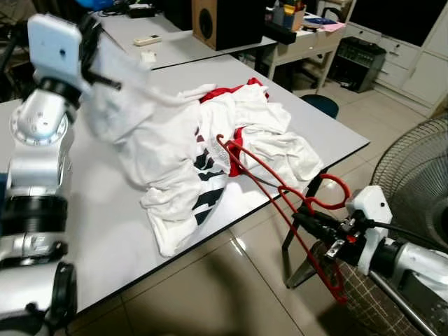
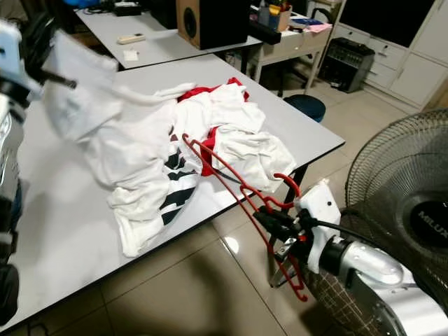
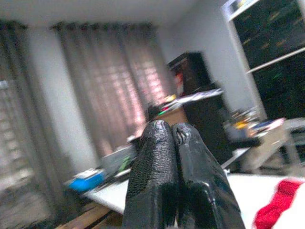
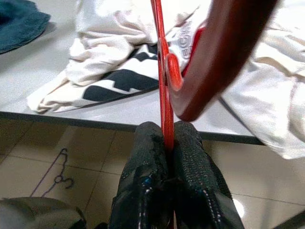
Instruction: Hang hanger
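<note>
A red wire hanger (image 1: pixel 269 185) reaches from the pile of white, red and black-striped clothes (image 1: pixel 210 147) on the grey table (image 1: pixel 105 231) out past the table's front edge. My right gripper (image 1: pixel 302 213) is shut on the hanger's wire just below its hook (image 1: pixel 336 189); the right wrist view shows the wire pinched between the fingers (image 4: pixel 190 143). My left gripper (image 1: pixel 101 77) is raised at the table's left side and shut (image 3: pixel 171 126). A blurred fold of the white shirt (image 1: pixel 119 105) hangs lifted from it.
A standing fan (image 1: pixel 416 161) is close on my right, next to the right arm. A blue stool (image 1: pixel 322 105) sits beyond the table's far corner. Behind is a second table with a speaker (image 1: pixel 217 21). A thin dark hanger (image 4: pixel 57 174) lies on the floor tiles.
</note>
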`<state>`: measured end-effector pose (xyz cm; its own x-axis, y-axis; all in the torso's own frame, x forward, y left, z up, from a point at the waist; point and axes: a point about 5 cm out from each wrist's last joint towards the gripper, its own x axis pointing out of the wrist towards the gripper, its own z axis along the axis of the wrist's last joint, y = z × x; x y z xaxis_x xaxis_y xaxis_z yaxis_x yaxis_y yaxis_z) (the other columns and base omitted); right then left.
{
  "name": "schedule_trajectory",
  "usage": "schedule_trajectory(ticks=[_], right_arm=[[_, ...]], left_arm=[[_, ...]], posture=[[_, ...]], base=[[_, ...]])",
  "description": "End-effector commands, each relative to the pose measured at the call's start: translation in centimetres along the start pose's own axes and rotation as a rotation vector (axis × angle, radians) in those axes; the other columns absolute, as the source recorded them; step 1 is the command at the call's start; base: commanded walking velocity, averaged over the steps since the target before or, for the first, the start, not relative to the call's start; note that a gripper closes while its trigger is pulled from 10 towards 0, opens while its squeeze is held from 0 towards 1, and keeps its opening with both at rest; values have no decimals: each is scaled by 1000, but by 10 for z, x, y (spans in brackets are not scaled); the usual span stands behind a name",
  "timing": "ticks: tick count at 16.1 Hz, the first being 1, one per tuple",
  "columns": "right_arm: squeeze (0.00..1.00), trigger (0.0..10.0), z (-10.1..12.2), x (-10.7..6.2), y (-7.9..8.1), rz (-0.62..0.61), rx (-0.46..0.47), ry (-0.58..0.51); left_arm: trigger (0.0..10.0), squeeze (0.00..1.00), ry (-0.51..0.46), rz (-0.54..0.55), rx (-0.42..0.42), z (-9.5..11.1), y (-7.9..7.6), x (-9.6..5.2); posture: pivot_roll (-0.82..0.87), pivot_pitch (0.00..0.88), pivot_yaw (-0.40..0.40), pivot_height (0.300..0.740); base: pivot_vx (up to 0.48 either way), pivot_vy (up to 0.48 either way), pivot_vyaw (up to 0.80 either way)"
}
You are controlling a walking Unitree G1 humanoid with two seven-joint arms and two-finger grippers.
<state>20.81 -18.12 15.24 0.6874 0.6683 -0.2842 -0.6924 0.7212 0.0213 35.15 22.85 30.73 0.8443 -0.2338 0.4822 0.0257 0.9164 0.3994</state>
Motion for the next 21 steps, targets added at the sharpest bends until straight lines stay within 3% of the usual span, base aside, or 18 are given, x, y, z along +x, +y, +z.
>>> schedule_trajectory(ticks=[1,3,4,5,7,8,9,11,12,13,14,18,19,21], right_arm=[[0,10000,4,1,1,4,-17,-25],[0,10000,7,3,-1,-16,-24,-45],[0,10000,10,2,-8,-78,-38,-75],[0,10000,12,1,-12,-109,-40,-89],[0,10000,20,-10,-30,-296,-40,-159],[0,10000,21,-16,-37,-363,-31,-173],[0,10000,20,-34,-55,-554,8,-189],[0,10000,17,-51,-65,-688,34,-183],[0,10000,12,-60,-71,-764,41,-155],[0,10000,10,-65,-71,-793,46,-144],[0,10000,10,-65,-69,-784,51,-150],[0,10000,14,-48,-56,-658,53,-152],[0,10000,14,-44,-54,-629,48,-149],[0,10000,15,-41,-53,-602,48,-150]], left_arm=[[0,0,-35,-31,-39,12,-3,11],[0,0,5,1,-26,15,9,26],[0,0,28,-163,37,17,-17,40],[0,0,35,-236,58,16,-33,42],[0,0,83,-364,102,2,-84,42],[0,0,87,-394,78,-1,-101,41],[0,0,73,-496,-22,1,-152,38],[0,0,67,-599,-102,6,-193,31],[10000,0,91,-618,-143,3,-209,27],[10000,0,111,-661,-188,-1,-217,21],[10000,1000,127,-700,-226,-4,-221,16],[10000,1000,205,-814,-336,-18,-224,-9],[10000,1000,225,-799,-369,-21,-218,-13],[10000,1000,241,-769,-349,-28,-200,-18]], posture=[[-120,0,-3,740],[-110,0,-2,740],[-108,0,0,740],[-108,0,0,740],[-135,0,31,740],[-146,0,37,740],[-146,0,37,740],[-166,0,50,740],[-188,0,64,740],[-201,0,69,740],[-201,0,69,740],[-198,0,58,740],[-198,0,58,740],[-175,0,27,740]], base=[[0,0,0],[0,0,0],[0,0,0],[0,0,0],[0,0,0],[0,0,0],[0,0,0],[0,0,0],[0,0,0],[0,0,0],[0,0,0],[0,0,0],[0,0,0],[0,0,0]])
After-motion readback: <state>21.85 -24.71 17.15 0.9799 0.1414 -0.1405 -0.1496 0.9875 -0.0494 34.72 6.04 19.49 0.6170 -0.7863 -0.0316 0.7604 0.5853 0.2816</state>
